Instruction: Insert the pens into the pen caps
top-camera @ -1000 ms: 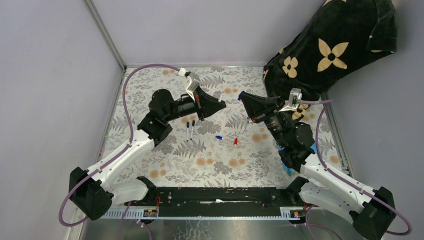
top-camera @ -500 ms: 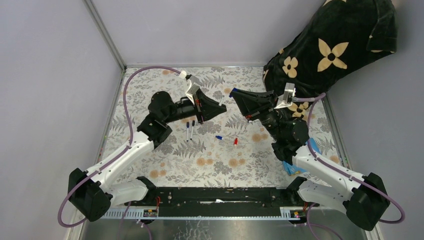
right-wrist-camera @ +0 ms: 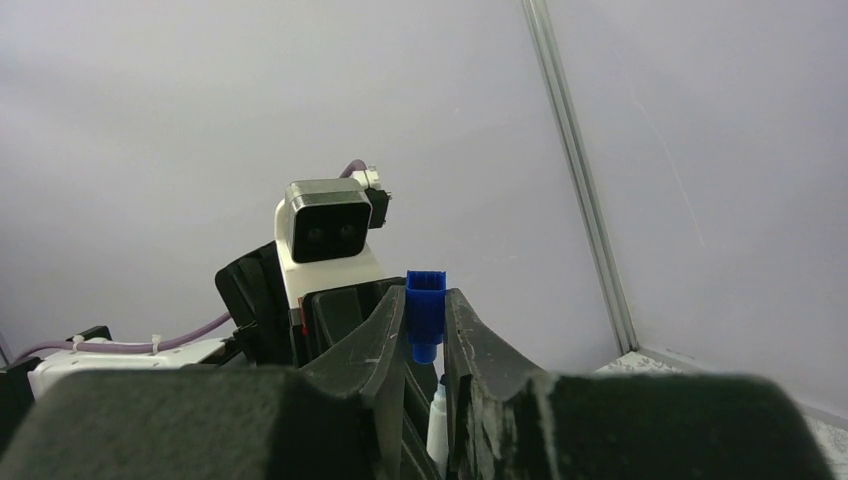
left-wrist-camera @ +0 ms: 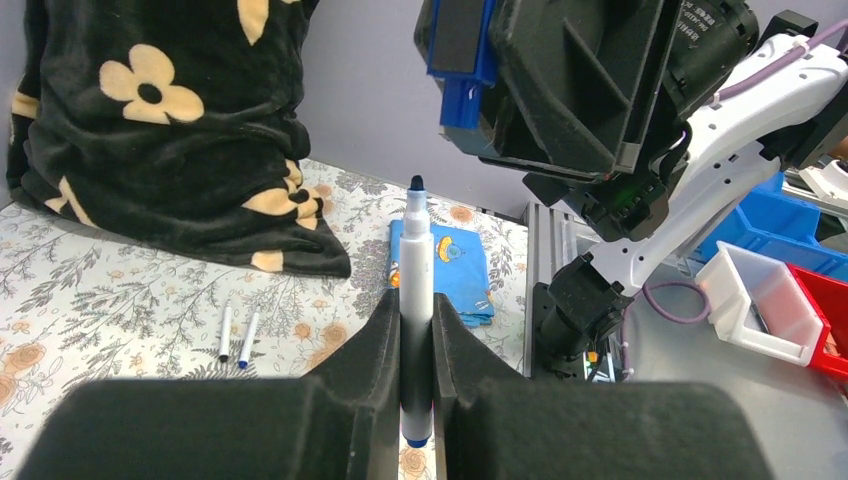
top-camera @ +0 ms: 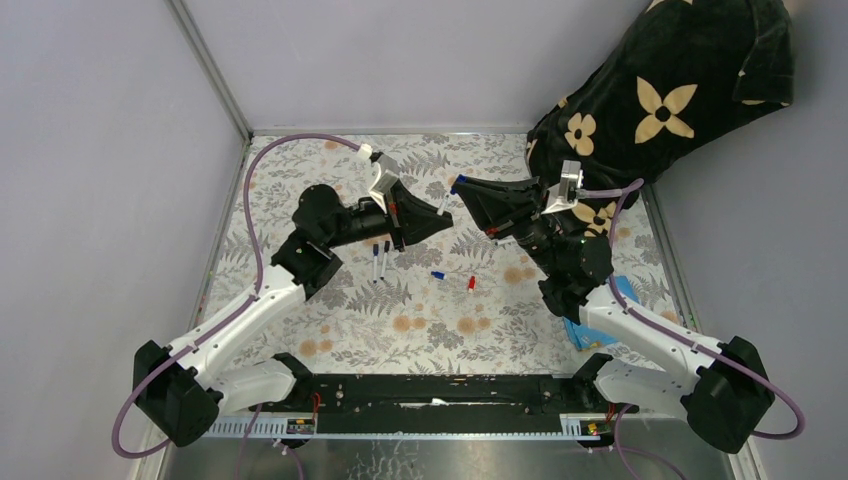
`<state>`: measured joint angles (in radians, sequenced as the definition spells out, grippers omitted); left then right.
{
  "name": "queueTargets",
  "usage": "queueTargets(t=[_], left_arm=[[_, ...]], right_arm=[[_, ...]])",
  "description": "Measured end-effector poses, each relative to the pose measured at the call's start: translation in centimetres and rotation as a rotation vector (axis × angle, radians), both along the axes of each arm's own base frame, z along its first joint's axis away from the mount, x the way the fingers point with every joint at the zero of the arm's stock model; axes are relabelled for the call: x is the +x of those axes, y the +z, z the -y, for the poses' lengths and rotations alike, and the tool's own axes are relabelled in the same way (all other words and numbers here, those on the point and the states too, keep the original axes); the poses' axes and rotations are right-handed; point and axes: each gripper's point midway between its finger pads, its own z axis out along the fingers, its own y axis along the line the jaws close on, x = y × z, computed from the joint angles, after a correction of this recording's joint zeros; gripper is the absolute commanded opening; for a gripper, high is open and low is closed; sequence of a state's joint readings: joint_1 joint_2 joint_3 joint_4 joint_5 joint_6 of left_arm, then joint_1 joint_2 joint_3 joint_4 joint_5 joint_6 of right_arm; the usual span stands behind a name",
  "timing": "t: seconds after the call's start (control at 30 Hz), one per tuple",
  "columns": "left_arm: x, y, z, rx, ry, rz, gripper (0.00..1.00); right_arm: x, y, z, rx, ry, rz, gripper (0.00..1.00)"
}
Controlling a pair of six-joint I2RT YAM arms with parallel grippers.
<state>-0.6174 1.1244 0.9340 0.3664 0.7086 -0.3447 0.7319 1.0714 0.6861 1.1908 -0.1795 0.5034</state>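
Observation:
My left gripper point(top-camera: 441, 207) is shut on a white pen point(left-wrist-camera: 416, 290) and holds it upright above the table, dark tip up. My right gripper point(top-camera: 459, 186) is shut on a blue cap point(right-wrist-camera: 424, 310), which hangs just above and to the right of the pen's tip in the left wrist view point(left-wrist-camera: 458, 95). The pen's top point(right-wrist-camera: 437, 425) shows below the cap between my right fingers. Cap and pen are apart. Four more pens point(top-camera: 375, 262) point(top-camera: 385, 257) lie on the floral mat. A loose blue cap point(top-camera: 437, 274) and a red cap point(top-camera: 470, 285) lie to the right of two of them.
A black flowered cloth point(top-camera: 660, 90) is heaped at the back right corner. A blue patterned cloth point(top-camera: 585, 330) lies at the right by my right arm. White point(left-wrist-camera: 760, 310), blue point(left-wrist-camera: 790, 220) and red point(left-wrist-camera: 830, 335) bins stand beyond the table's edge.
My right gripper has moved left with the blue cap, up to the left gripper's pen tip. The left gripper has barely moved.

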Motion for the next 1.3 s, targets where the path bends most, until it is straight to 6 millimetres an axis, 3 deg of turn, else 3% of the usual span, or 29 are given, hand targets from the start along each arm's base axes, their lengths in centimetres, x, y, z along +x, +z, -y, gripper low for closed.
queueTargets(t=[1.3], left_arm=[[-0.4,0.3,-0.1,0.002,-0.007,0.031,0.00]], right_arm=[[0.3,-1.0,-0.8,-0.028,0.024,-0.025,0.00]])
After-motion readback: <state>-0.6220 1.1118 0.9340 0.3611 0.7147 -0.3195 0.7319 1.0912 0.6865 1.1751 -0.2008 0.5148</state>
